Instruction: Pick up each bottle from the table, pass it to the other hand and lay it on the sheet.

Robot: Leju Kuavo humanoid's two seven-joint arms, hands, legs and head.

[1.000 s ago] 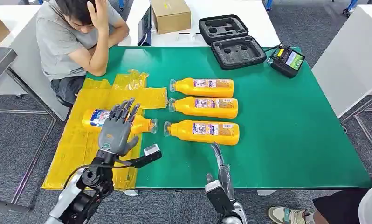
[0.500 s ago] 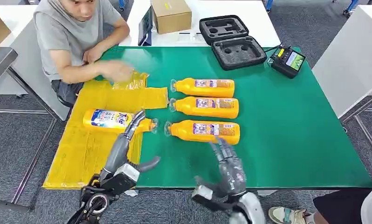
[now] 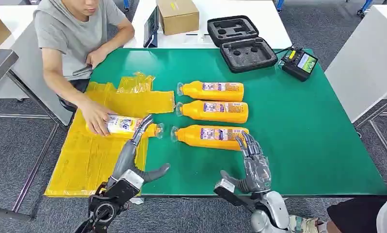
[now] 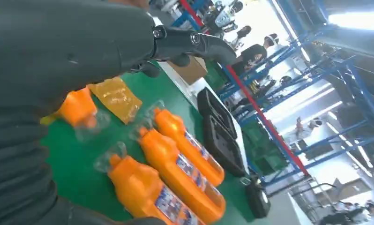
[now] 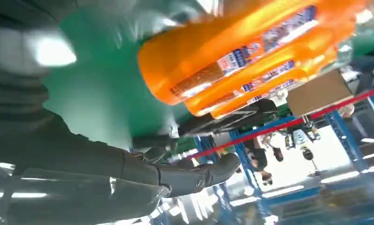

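Observation:
Three orange bottles lie side by side on the green table: the far one, the middle one and the near one. Another orange bottle lies on the yellow sheet, and a person's hand holds its base. My left hand hovers near the sheet's edge, fingers stretched toward that bottle's neck, holding nothing. My right hand is raised, fingers spread, just short of the near bottle's base. That base looms large and close in the right wrist view.
A person in a grey shirt sits at the table's far left corner. A black foam case, a cardboard box and a black meter stand along the back. The green tabletop stretches out to the right.
The person's hand came down onto the bottle on the sheet. My right hand rose and moved right toward the near bottle's base. My left hand turned and rose back from the sheet bottle.

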